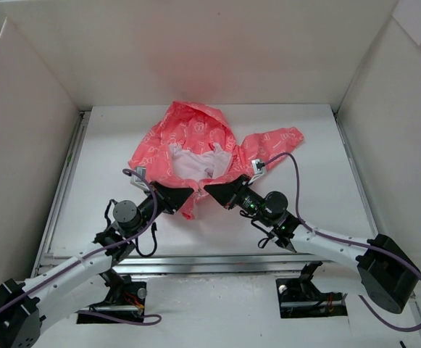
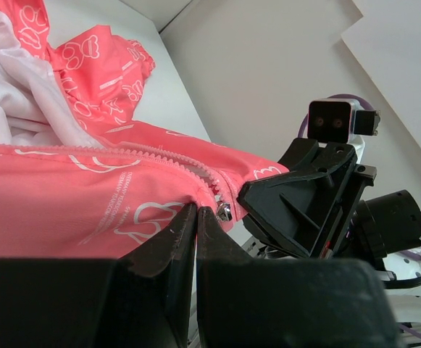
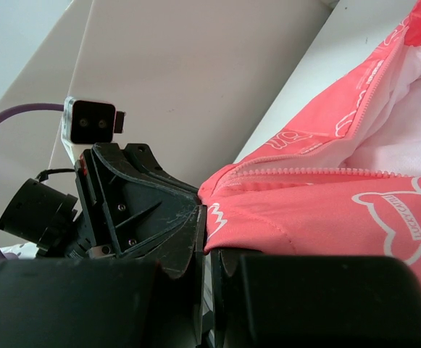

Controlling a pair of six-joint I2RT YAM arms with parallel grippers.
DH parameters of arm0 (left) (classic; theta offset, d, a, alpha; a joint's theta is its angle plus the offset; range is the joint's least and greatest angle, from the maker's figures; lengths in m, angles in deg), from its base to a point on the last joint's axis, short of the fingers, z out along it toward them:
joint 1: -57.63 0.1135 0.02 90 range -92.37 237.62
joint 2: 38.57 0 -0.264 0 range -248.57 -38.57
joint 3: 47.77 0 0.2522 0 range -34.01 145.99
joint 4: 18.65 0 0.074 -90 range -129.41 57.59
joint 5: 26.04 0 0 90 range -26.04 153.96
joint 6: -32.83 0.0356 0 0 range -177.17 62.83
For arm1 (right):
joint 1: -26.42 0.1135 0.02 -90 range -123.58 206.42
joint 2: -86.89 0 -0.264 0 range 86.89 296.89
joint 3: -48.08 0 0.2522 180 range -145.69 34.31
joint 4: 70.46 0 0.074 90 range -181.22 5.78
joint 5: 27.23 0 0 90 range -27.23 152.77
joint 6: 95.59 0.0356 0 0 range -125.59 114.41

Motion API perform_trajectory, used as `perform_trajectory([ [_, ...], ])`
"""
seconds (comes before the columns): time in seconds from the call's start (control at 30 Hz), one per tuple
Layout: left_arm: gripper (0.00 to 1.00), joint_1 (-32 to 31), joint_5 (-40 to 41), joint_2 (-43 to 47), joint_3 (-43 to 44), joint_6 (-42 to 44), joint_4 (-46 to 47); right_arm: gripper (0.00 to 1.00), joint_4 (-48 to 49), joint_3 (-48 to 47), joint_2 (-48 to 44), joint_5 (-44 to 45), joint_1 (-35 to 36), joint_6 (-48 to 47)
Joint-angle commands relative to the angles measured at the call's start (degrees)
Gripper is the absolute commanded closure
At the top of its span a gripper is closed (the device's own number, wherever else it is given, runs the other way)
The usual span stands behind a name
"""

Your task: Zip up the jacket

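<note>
On the desk (image 1: 319, 210), toward its middle, the jacket (image 1: 196, 134) lies open, white lining up. Its near hem is clenched by the left pincer (image 1: 192, 193) and the right pincer (image 1: 207, 188), tips almost meeting (zipper slider (image 2: 223, 212) just beside the left one's tips).

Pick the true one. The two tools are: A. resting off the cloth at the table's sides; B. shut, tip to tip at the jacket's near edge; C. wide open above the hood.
B: the left tool and the right tool face each other, closed on the near edge of the jacket.
</note>
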Motion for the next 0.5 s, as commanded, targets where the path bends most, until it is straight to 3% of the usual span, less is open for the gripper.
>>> perform_trajectory([
  [0.0,1.0,0.3,-2.4,-0.3,0.5,-0.8,7.6,1.0,7.6,-2.6,-1.5,-0.1,-0.1,-0.3],
  [0.47,1.0,0.3,-5.6,-1.0,-3.0,-3.6,18.6,1.0,10.9,-1.9,-0.3,-0.1,-1.0,1.5],
])
